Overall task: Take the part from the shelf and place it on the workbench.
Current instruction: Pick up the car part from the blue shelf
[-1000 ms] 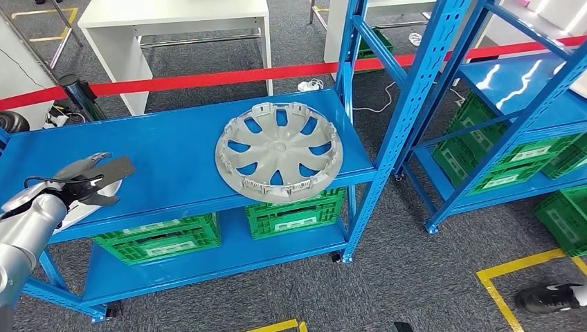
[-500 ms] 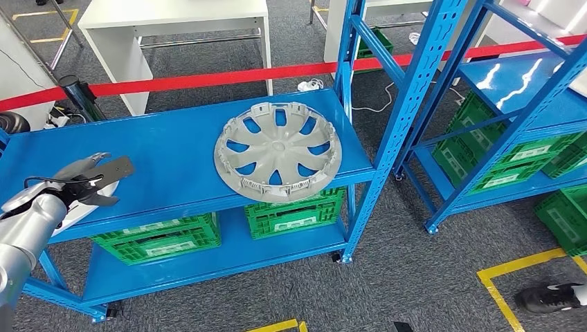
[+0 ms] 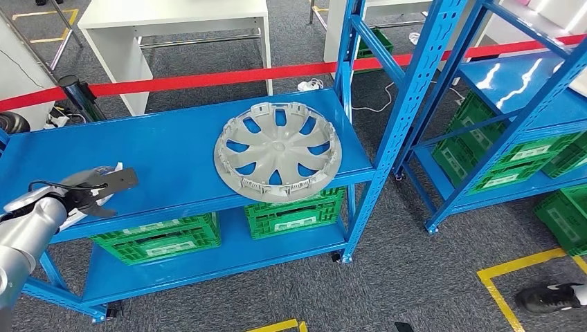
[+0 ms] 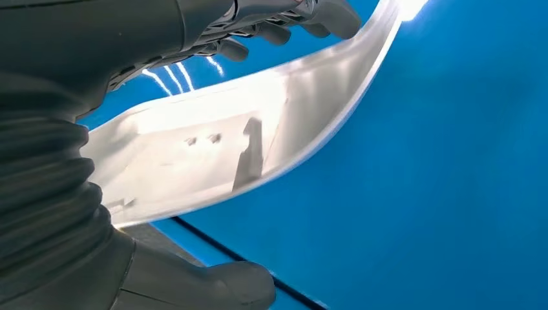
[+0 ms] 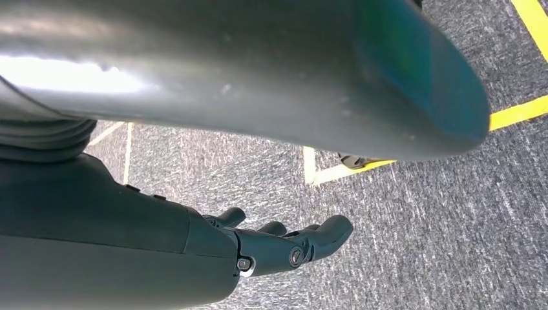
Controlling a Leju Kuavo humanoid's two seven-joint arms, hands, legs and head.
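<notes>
The left hand (image 3: 86,188) reaches over the front left part of the blue shelf (image 3: 176,155), its dark fingers (image 4: 326,16) curled over the top edge of a white part (image 4: 213,148) — a smooth, glossy, curved strip of moulded plastic with a thin rim and small square notches on its inner face. The thick grey thumb (image 4: 213,290) sits below the part, clear of it, so fingers and thumb bracket the piece; whether they actually pinch it cannot be told. In the head view a little of the white part (image 3: 114,168) shows just beyond the fingertips, lying on the painted metal shelf surface near its front edge.

Well beyond the fingers, toward the shelf's far end, lies a round silver-grey hubcap (image 3: 278,151) — flat on the shelf, spoked, with clip tabs around its rim. Below the hand, on the lower level, stand green plastic crates (image 3: 160,238) with ribbed, slotted walls.

The right hand (image 5: 284,242) hangs over grey, coarse-pile carpet (image 5: 413,213) marked with yellow tape lines (image 5: 517,113); its dark fingers are loosely extended and slightly apart, holding nothing. A red barrier strap (image 3: 208,78) stretches behind the shelf.
</notes>
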